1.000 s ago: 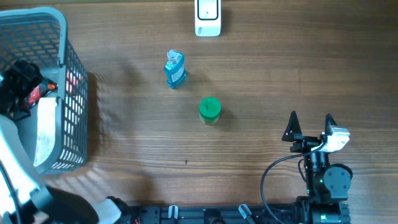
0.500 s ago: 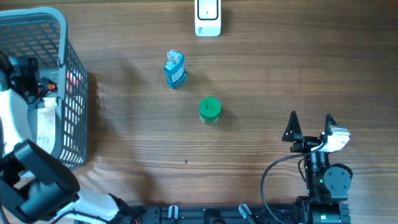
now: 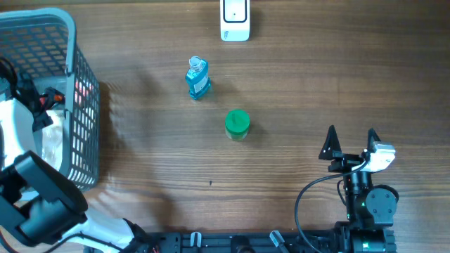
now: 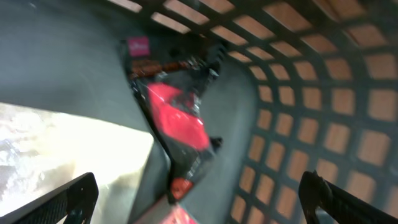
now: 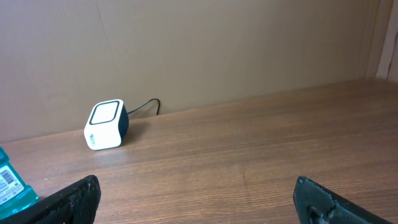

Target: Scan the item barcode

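Basket: the grey basket (image 3: 84, 119) at the left edge holds the goods, so my left gripper (image 4: 196, 205) hangs inside it.
Item: a red packet (image 4: 177, 121) lies against the mesh wall, right under me. Probably my pick.
Left: jaws spread wide, touching nothing.
Right: my right gripper (image 3: 350, 144) is parked near right, wide and empty.
Scanner: the white scanner (image 3: 235, 20) sits far centre, ready for a barcode.

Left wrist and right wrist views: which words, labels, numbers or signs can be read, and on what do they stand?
No text can be quoted; nothing reads clearly.
Red and black packet in the basket: print on its pink patch, too blurred to read.
White scanner: small green mark low on its side, too small to read.
Blue bottle: barcode stripes on a white label, no digits legible.
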